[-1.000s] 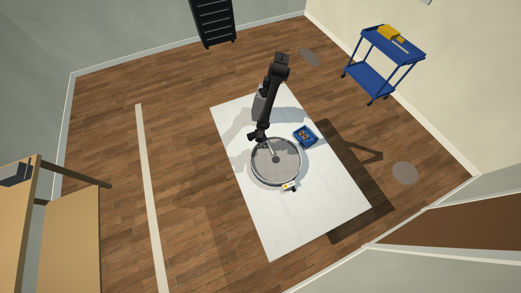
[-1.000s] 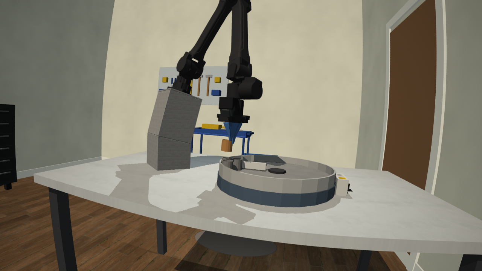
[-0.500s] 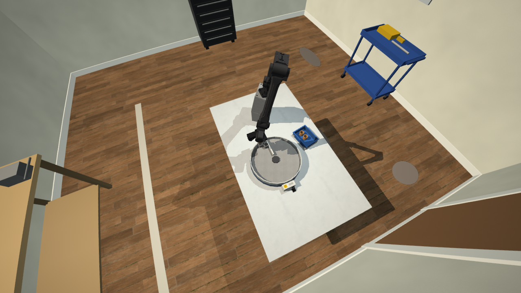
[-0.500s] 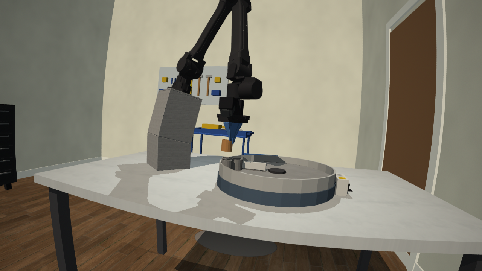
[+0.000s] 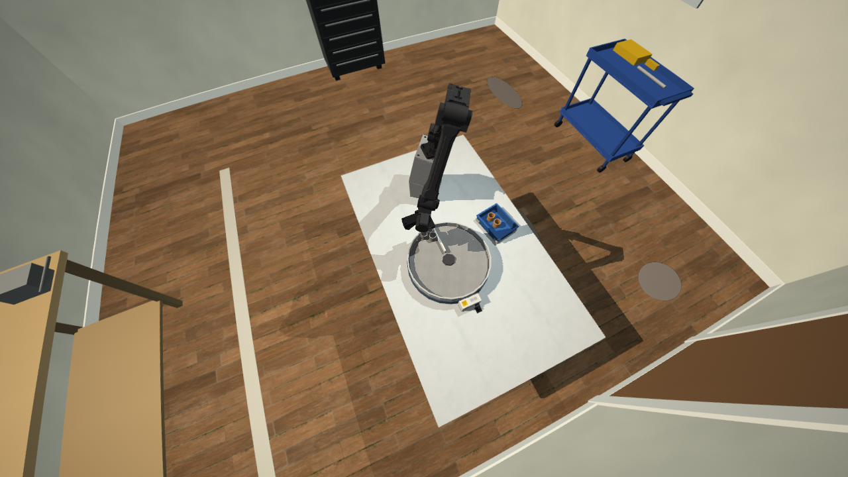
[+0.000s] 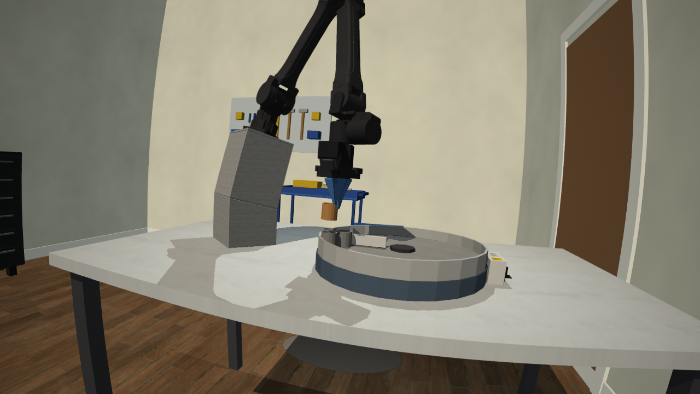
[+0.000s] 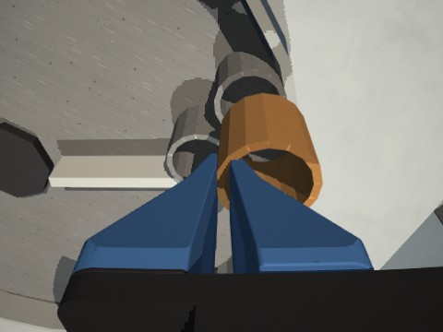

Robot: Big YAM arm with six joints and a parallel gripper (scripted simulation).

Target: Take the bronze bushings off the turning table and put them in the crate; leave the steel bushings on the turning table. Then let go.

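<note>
A pale, marbled worktop (image 6: 563,313) on dark legs stands on a brown plank floor (image 5: 195,177), in a room with grey-green and cream walls. Off beyond the tool, a blue cart (image 5: 626,79) with a yellow block on its top shelf waits by the cream wall, a black drawer cabinet (image 5: 350,35) stands against the grey one, and a brown door (image 6: 594,161) shows in the exterior view. A tool board (image 6: 313,142) with hammers hangs on the wall behind the arm.

The arm rises from a grey block pedestal (image 6: 244,196) on the worktop. The tool (image 7: 223,173) has its blue fingers nearly together, pinching the wall of a bronze bushing (image 7: 271,142): one finger sits outside the wall, the other inside the bore. The bushing hangs in the air, clear of everything under it.

Directly below the tool lies the near rim of the turning table (image 6: 401,281), a round grey tray with a dark blue band. Two steel bushings (image 7: 194,150) stand there side by side just inside the rim, next to a pale bar that runs to a dark hub (image 6: 402,248).

Off to one side of the tool, beside the turning table, the blue crate (image 5: 507,231) holds two bronze bushings (image 5: 493,220).

A small white box (image 5: 469,305) with a yellow patch sits against the far edge of the turning table; any writing on it is too small to read.
</note>
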